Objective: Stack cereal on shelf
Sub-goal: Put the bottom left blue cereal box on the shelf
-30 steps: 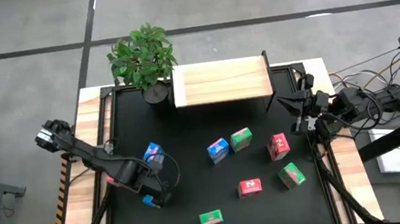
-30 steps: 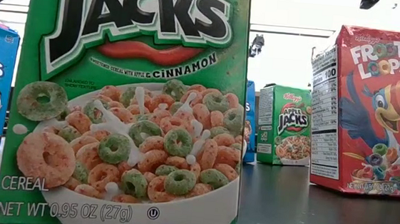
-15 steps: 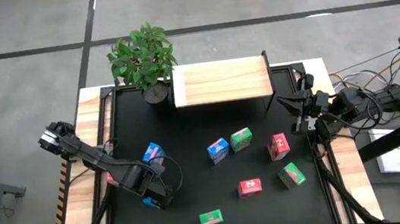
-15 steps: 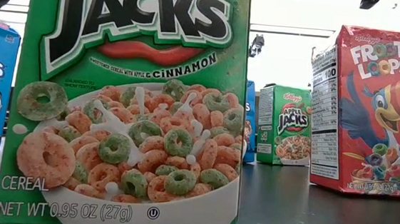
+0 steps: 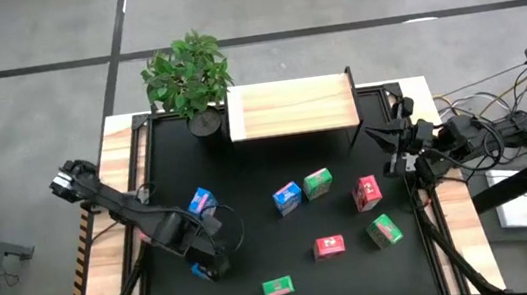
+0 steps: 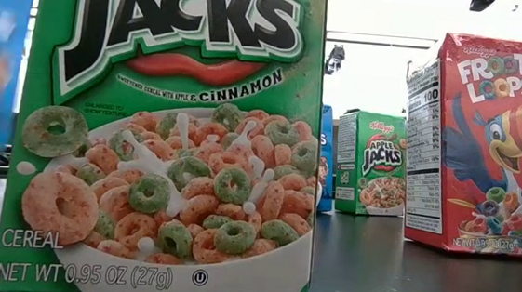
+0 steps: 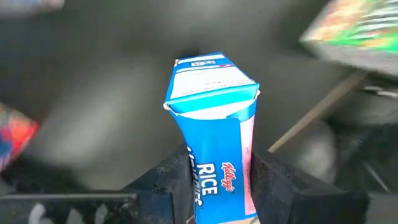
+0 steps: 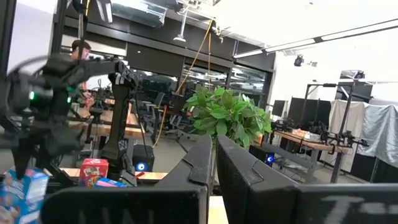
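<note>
One blue box (image 7: 214, 143) now sits clamped between the left gripper (image 5: 207, 263)'s fingers, which have just closed on it at the mat's front left, seemingly lifting. Shelf (image 5: 291, 108) is bare; right gripper (image 5: 384, 145) waits shut at the right.

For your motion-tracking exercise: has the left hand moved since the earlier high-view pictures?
Yes. The left hand has shifted slightly toward the table's near edge, away from the shelf, and now grips a blue cereal box.
</note>
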### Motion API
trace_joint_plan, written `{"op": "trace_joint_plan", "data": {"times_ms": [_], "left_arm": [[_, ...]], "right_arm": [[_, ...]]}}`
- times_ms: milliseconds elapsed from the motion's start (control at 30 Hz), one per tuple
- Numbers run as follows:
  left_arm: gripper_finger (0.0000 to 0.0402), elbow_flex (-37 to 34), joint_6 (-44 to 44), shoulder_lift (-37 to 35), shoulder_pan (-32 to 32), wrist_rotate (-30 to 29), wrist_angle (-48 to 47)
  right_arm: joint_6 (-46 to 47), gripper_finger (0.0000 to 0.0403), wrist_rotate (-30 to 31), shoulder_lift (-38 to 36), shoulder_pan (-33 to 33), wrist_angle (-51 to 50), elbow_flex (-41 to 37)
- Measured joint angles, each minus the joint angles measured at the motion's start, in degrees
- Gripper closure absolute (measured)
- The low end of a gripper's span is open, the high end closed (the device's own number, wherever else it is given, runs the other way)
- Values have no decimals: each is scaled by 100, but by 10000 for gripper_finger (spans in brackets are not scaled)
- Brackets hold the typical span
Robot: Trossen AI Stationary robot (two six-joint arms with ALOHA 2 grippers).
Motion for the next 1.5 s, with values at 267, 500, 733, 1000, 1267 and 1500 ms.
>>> {"op": "trace_joint_plan", "data": {"times_ms": [267,500,733,1000,1267,1500], "left_arm": [[284,1858,3231,11,464,-2445,22],[284,3009,5657,226,1445,-3207,166],[284,4174,7298,735,2626,-3192,-370],[285,5345,8707,1335,3470,-2955,-616],[285,5506,8960,1576,3772,-2946,-914],[285,5509,9004,1617,3847,-2949,-1278]], "right_arm": [[-9,390,0,-2,-2,17,0],[5,390,0,-2,0,17,0],[9,390,0,2,0,-85,0],[198,390,-2,4,0,-121,0],[464,390,-1,-4,0,-86,0],[549,390,0,-4,0,-82,68]]}}
